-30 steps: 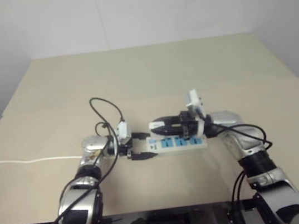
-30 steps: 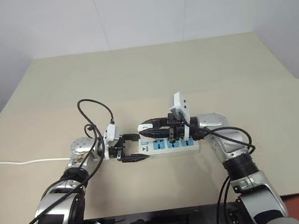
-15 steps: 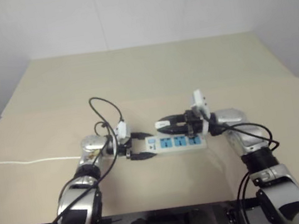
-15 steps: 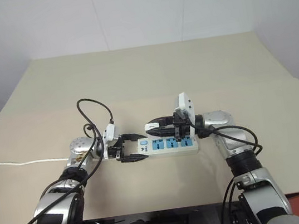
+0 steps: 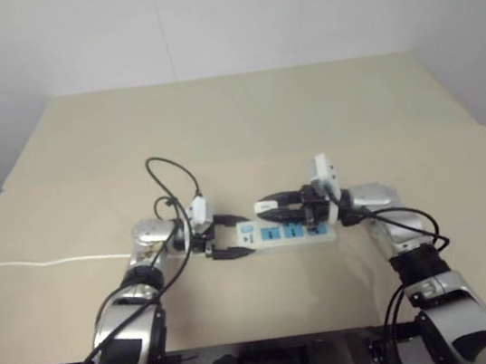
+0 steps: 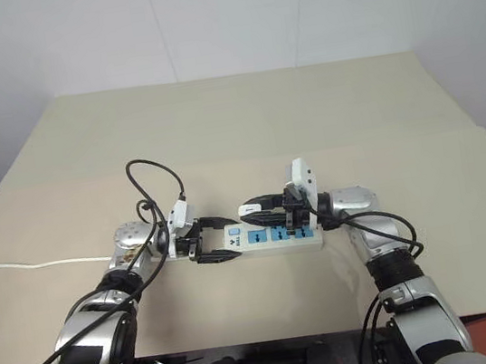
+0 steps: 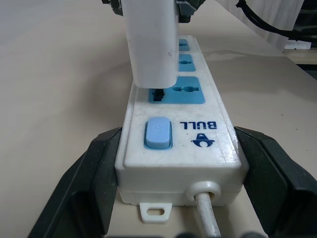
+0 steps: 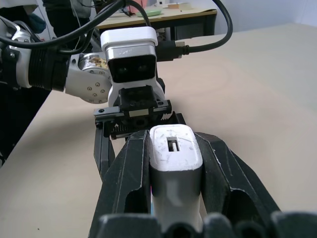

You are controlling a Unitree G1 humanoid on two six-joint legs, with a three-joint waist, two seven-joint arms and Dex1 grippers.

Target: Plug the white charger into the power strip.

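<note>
While the left gripper (image 6: 213,239) clamps its two black fingers (image 7: 94,173) against both long sides of the power strip (image 6: 269,236) at the cord and switch end, the right gripper (image 8: 173,198) is closed on the white charger (image 7: 151,44). The strip lies flat on the beige table (image 6: 243,118), centre of the head frame, slightly below the middle. The charger stands upright over the blue socket face (image 7: 173,93) nearest the blue switch (image 7: 157,133), with dark prongs showing at that socket. How deep they sit is unclear. The thin white cord (image 6: 26,264) trails to the left edge of the frame.
</note>
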